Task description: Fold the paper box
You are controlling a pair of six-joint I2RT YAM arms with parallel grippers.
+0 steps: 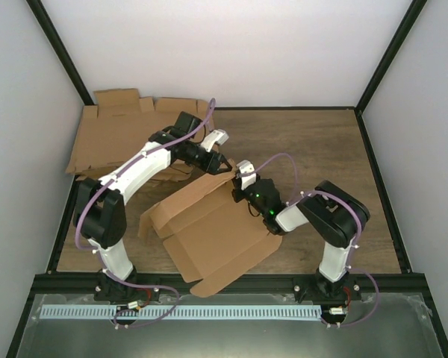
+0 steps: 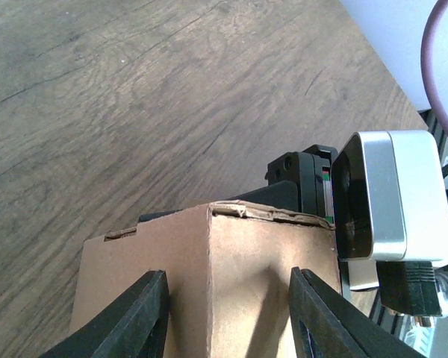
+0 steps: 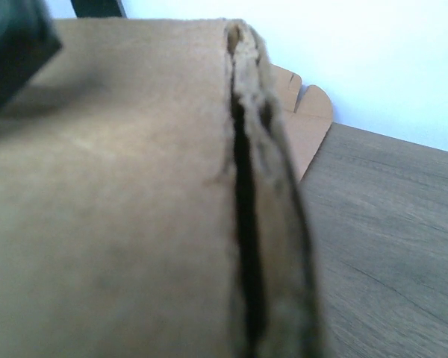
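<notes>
The paper box [image 1: 209,231] is a brown cardboard piece, partly folded, lying mid-table with its near flaps spread flat. My left gripper [image 1: 224,165] is at the box's far corner. In the left wrist view its black fingers [image 2: 138,317] stand apart astride the upright corner edge of the box [image 2: 209,298], one over each face. My right gripper [image 1: 237,190] is at the far right wall just beside that corner. Its fingers are hidden in the right wrist view, where the doubled-over wall edge [image 3: 246,194] runs straight down toward the jaws.
A pile of flat brown cardboard blanks [image 1: 112,134] lies at the back left, its tabs also showing past the box [image 3: 306,119]. The right wrist's camera housing [image 2: 392,198] sits close beside the left fingers. White walls close in the wooden table [image 1: 321,149].
</notes>
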